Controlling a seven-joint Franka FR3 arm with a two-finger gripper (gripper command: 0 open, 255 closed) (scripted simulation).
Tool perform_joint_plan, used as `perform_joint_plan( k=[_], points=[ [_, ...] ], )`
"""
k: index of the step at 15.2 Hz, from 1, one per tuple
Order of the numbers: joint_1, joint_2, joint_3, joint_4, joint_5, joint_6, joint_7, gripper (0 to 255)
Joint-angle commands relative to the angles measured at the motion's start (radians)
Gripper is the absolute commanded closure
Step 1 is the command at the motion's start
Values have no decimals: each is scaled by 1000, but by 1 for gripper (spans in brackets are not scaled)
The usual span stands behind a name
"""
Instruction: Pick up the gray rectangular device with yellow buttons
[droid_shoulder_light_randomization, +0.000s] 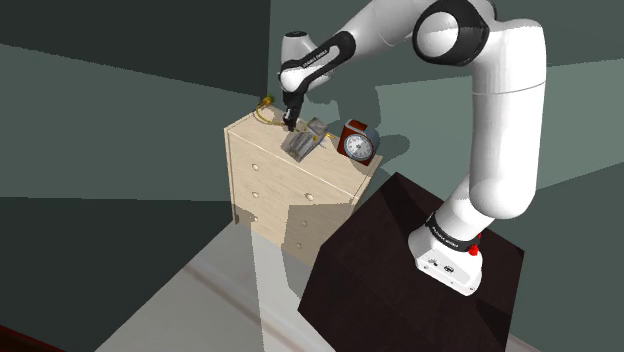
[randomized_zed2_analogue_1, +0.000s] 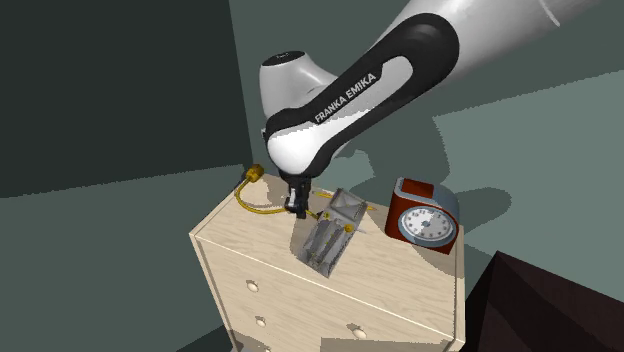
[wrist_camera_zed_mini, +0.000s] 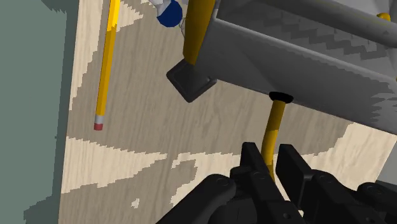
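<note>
The gripper (wrist_camera_zed_mini: 275, 156) is pinched on a thin yellow stem (wrist_camera_zed_mini: 275, 124) jutting from the gray device (wrist_camera_zed_mini: 286, 51), probably because the body is too broad to span. The device stands tilted mid-top on the dresser (randomized_zed2_analogue_1: 400, 278), nearer the front edge, beside the red clock (randomized_zed2_analogue_1: 423, 218). Whether its low end touches the top is unclear, and the wrist view cuts off most of its body.

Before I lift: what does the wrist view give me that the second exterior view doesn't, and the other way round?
Wrist view adds: the gripper closed on a yellow pin sticking out of the gray device, and the red end of a yellow stick lying on the wood.
Second exterior view adds: the red clock beside the device, the drawer fronts, and the device's tilt.
Both share: the device, the gripper and the wooden top.
</note>
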Motion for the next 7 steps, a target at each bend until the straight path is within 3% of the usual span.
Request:
perform_joint_plan(
  k=[1, 7],
  points=[
    [-1, -18, -1, 2, 0, -19, -3, 255],
    [0, -52, -1, 9, -1, -60, -6, 255]
  ],
)
